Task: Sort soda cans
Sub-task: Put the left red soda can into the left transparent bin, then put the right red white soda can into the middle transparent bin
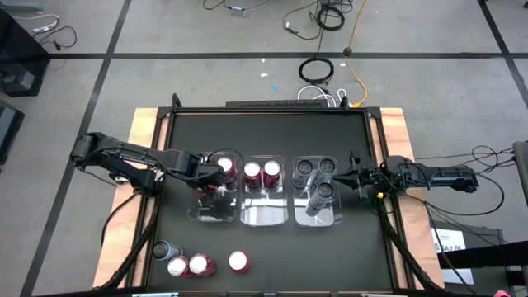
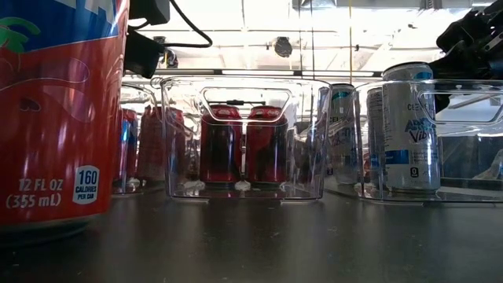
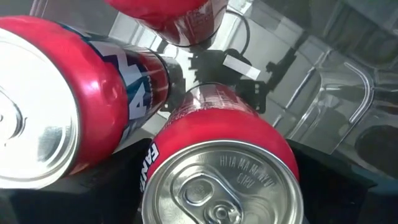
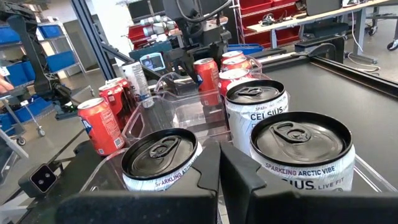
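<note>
— Sorted by colour, apparently: red cans (image 1: 261, 172) stood in the middle bin (image 1: 263, 216), silver cans (image 1: 316, 169) in the right-hand bin (image 1: 337, 216). Four more cans (image 1: 198, 264) waited near the table's front edge.

— And the left gripper (image 1: 216, 172)?

— Hung over the left bin (image 1: 213, 214), around a red can (image 3: 219, 163) standing upright there. Spread wide, likely letting go; contact hard to tell.

— Right gripper (image 1: 356, 176)?

— Closed, empty, parked beside the silver cans.

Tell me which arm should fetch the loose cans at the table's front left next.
Left, probably. The left gripper is over the left bin, jaws apart around a red can, on the same side as the loose cans. The right gripper, shut, sits beside the right bin, farther away.
</note>
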Available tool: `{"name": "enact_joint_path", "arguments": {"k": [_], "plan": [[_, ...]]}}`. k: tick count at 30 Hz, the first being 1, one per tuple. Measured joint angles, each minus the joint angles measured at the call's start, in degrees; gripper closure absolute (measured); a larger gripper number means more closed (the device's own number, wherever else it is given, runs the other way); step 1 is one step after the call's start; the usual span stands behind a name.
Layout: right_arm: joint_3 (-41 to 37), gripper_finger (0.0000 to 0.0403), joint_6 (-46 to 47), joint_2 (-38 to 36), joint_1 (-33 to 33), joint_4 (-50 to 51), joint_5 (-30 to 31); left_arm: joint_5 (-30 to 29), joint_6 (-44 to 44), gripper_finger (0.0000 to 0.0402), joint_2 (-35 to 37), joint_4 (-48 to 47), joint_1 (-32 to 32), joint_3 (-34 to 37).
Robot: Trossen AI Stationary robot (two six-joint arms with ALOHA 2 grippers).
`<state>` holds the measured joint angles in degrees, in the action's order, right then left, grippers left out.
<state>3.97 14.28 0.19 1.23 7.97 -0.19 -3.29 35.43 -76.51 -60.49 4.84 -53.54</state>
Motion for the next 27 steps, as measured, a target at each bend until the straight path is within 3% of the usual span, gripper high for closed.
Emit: {"name": "enact_joint_path", "arguments": {"k": [12, 16, 27], "plan": [[0.0, 0.0399, 0.0, 0.0, 0.0, 0.0, 0.0, 1.2, 0.2, 0.0007, 0.0, -1.1, 0.0, -0.5], [0.0, 0.0399, 0.0, 0.0, 0.0, 0.0, 0.0, 3.7, 1.0, 0.0017, 0.1, -2.8, 0.0, -3.2], [0.0, 0.0399, 0.0, 0.0, 0.0, 0.0, 0.0, 3.1, 4.5, 0.0018, 0.5, -8.9, 0.0, -15.6]]}}
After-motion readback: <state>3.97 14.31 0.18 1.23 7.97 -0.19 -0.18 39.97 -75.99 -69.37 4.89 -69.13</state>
